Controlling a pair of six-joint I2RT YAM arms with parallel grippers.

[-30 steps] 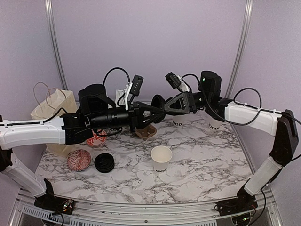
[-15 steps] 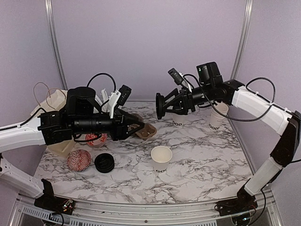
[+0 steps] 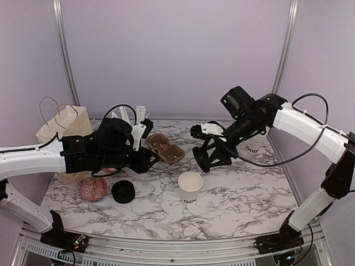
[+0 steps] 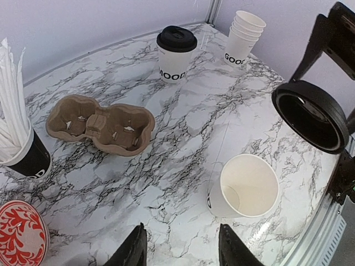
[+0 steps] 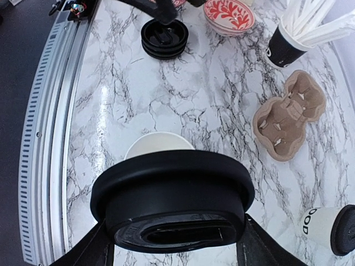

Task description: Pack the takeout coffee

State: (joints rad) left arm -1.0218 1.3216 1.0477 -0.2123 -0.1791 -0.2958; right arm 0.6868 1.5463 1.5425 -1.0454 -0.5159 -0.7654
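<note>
One black lid (image 5: 172, 202) in right fingers (image 5: 255, 252)

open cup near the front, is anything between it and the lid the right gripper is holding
Nothing visible. The right gripper holds the lid up beside and just above the open cup, with only open air between lid and rim.

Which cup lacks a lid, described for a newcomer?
On the marble table, look between the brown two-slot carrier and the near edge. That white cup stands alone, open-topped; the other single cup wears a black lid, and the remaining cups sit stacked.
</note>
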